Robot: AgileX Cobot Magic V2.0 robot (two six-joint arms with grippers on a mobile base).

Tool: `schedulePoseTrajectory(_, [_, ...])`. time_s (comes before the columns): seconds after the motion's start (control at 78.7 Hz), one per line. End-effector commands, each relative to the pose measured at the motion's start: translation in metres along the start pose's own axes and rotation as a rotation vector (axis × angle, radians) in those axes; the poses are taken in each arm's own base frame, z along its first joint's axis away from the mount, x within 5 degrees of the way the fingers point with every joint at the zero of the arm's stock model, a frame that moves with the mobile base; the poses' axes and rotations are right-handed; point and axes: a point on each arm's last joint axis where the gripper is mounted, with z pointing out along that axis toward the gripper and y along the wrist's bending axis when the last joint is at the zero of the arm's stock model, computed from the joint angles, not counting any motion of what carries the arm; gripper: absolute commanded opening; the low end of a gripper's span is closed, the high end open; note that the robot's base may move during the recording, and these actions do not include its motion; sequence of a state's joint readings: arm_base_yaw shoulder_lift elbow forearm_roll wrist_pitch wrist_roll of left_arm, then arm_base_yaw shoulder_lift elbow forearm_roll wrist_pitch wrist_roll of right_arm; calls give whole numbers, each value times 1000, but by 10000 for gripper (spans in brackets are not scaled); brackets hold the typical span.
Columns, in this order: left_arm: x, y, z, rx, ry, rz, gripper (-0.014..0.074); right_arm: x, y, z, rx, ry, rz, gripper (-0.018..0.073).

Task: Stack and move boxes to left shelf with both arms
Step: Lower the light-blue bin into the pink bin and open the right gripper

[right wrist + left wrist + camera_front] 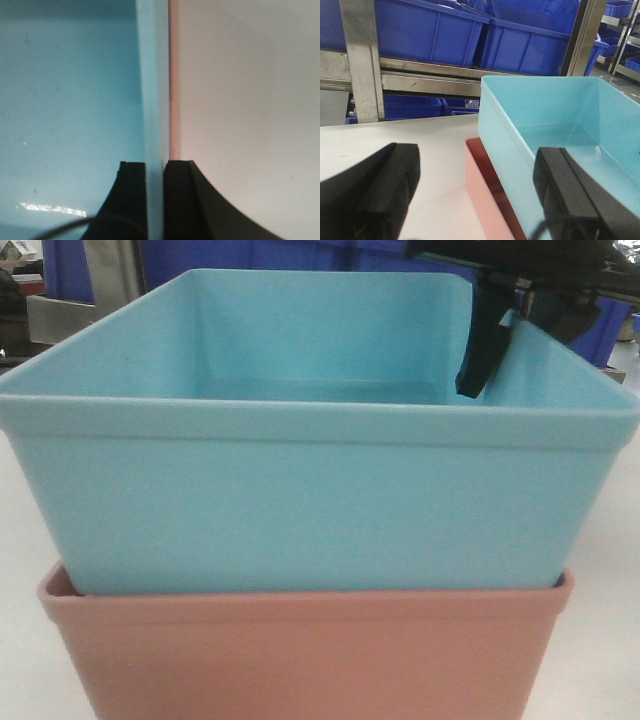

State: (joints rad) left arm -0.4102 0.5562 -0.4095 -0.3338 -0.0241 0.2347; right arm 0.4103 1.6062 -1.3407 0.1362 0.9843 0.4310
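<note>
While the blue bin sits nested in the pink bin, right fingers clamping its wall, left fingers apart, your shelf move remains.

Blue box and pink box are smooth plastic, frame brushed steel.

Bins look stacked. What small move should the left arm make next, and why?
Probably bring the left gripper to the light blue bin's wall and turn it down. Its fingers stand wide open, pointing nearly level, short of the light blue bin, with no wall between them; that bin sits nested in the salmon pink bin. The right gripper is shut on the far side wall, so a two-arm lift still needs the left hand in place and turned down before it can grip.
</note>
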Motion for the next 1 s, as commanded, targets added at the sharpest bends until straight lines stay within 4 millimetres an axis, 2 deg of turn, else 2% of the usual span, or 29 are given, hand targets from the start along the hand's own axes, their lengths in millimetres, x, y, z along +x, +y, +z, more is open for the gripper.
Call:
schedulePoseTrajectory(0.0, [-16, 1, -1, -17, -97, -6, 386, -5, 7, -23, -84, -116, 5, 57])
schedulePoseTrajectory(0.445, [-16, 1, -1, -17, -97, -6, 386, 0, 4, -8, -57, -100, -68, 63])
schedulePoseTrajectory(0.508, [-16, 1, -1, -17, -97, -6, 386, 0, 4, -8, -59, -106, -78, 113])
schedulePoseTrajectory(0.623, [-16, 1, -1, -17, -97, -6, 386, 0, 4, -8, -58, -104, -91, 295])
schedulePoseTrajectory(0.686, [-16, 1, -1, -17, -97, -6, 386, 1, 5, -9, -58, -105, -111, 360])
schedulePoseTrajectory(0.864, [-16, 1, -1, -17, -97, -6, 386, 1, 6, -22, -80, -157, -136, 372])
schedulePoseTrajectory(0.991, [-16, 1, -1, -17, -97, -6, 386, 2, 8, -44, -114, -248, -186, 372])
